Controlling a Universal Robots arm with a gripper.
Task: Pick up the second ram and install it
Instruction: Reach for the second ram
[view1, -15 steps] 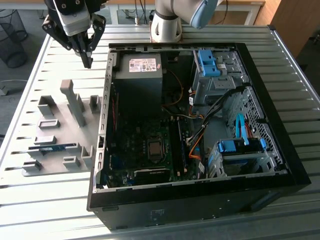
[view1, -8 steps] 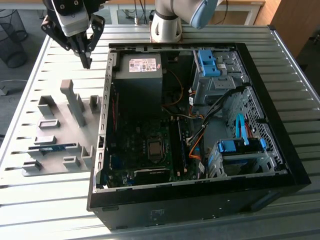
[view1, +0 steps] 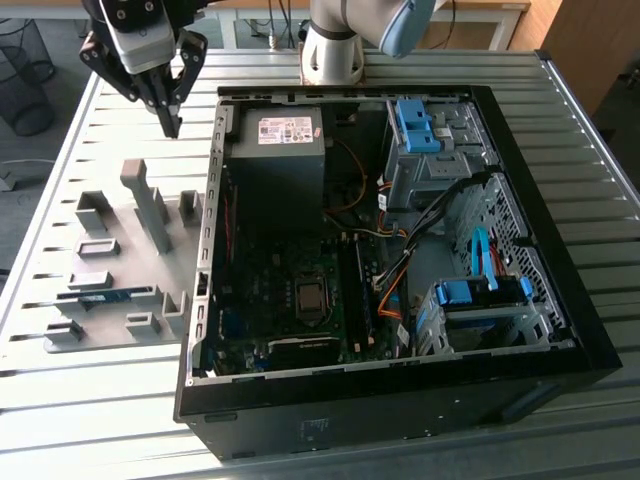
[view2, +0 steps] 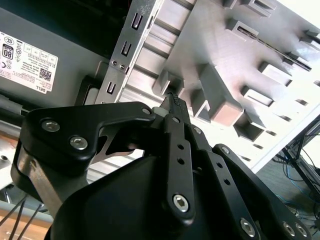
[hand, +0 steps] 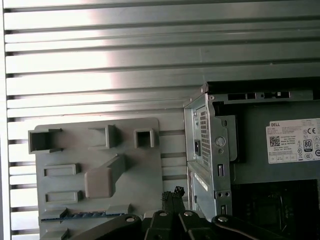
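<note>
- Gripper (view1: 172, 125), black, two-fingered: clenched, empty, near grey moulded fixture plate (view1: 135, 265).
- Second ram (view1: 105, 296), slim blue circuit-board stick: likely light, stiff, fragile; pinch faces mid-length.

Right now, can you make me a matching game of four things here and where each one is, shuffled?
1. tool
2. second ram
3. power supply
4. light-blue bracket

A. in a slot of the grey holder
B. in a corner inside the computer case
C. in the air outside the case
D. on the drive cage

Pairs: 1-C, 2-A, 3-B, 4-D
</note>
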